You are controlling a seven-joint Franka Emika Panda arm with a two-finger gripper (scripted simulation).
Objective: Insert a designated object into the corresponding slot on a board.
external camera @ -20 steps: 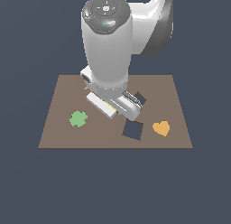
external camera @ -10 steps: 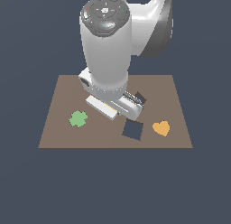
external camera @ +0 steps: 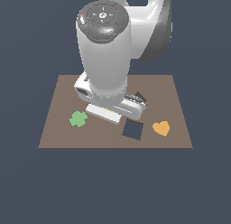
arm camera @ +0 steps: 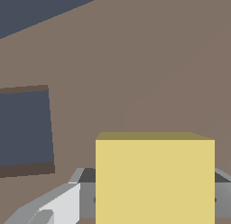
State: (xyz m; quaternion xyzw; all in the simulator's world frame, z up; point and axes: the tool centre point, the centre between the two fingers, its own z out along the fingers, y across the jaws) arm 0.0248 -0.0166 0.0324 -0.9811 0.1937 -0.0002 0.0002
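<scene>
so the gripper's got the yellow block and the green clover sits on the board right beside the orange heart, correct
Not quite. The gripper does hold the yellow block, as the wrist view shows. But the green clover is not beside the orange heart: in the exterior view they lie toward opposite sides of the board, with the arm and a dark square cut-out between them.

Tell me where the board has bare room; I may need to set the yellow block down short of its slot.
Bare board lies along the front edge between green clover and dark slot, and behind the orange heart. The middle is crowded under the gripper.
</scene>
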